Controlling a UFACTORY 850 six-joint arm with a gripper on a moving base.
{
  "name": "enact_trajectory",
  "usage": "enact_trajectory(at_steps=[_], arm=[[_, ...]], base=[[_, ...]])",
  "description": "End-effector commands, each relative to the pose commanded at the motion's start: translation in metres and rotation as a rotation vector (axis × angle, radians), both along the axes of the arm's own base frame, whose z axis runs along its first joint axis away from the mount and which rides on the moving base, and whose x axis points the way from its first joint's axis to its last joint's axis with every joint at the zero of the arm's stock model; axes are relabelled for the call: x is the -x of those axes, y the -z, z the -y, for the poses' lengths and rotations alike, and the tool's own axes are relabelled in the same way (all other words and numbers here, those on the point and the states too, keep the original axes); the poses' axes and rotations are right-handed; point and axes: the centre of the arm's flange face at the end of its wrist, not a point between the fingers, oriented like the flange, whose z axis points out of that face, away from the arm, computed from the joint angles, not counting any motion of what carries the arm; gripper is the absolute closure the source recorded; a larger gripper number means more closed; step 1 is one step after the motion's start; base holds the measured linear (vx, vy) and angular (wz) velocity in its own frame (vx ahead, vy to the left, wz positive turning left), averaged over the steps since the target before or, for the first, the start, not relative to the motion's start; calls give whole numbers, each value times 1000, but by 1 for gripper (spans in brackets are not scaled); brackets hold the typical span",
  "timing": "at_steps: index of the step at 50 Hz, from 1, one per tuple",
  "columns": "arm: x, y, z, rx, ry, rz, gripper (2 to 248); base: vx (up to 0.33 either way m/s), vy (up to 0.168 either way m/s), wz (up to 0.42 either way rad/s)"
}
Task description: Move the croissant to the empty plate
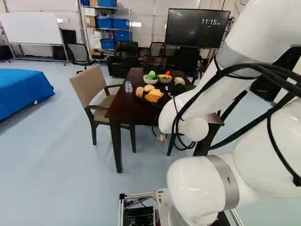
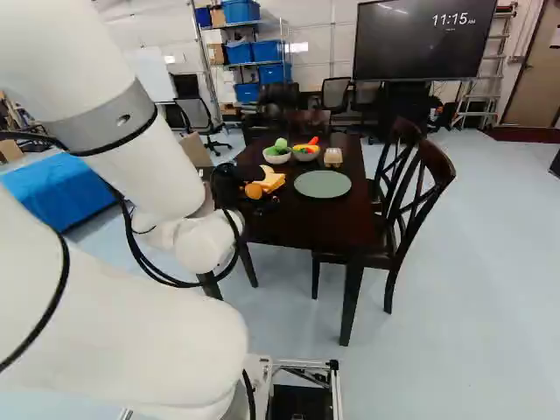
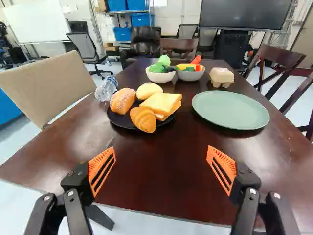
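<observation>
Claw (image 3: 161,149) of the white arm (image 2: 144,166), released: its orange-padded fingers stand wide apart, nothing grasped between them, short of the food on the dark table (image 3: 156,166). Croissant (image 3: 143,120): lies at the near edge of the black plate (image 3: 118,121), against the sliced bread (image 3: 163,104) and close to the dusted loaf (image 3: 122,100). Destination: the green plate (image 3: 230,110), bare, beside the black plate and apart from it. From where I stand, the task appears to be at its approach step. Likely faults, with causes: (a) fingers so widely spread could strike the loaf or catch the sliced bread along with the croissant, since the pieces sit crowded; (b) too low a descent could press the black plate's rim and tip or slide it; (c) the croissant's rounded, tapering body could roll or slip out if pinched off-centre; (d) release too near the green plate's edge could let it roll onto the table, and a low crossing could scrape that rim.
</observation>
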Motion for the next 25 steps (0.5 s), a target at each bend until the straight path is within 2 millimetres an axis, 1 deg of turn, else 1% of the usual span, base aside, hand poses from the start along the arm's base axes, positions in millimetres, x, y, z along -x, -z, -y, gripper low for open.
enact_trajectory(at_steps=[8,25], arm=[[-10,-8,-1,0,-4,17,3],[-43,-27,-6,-1,-19,53,3]], base=[[0,0,0],[0,0,0]])
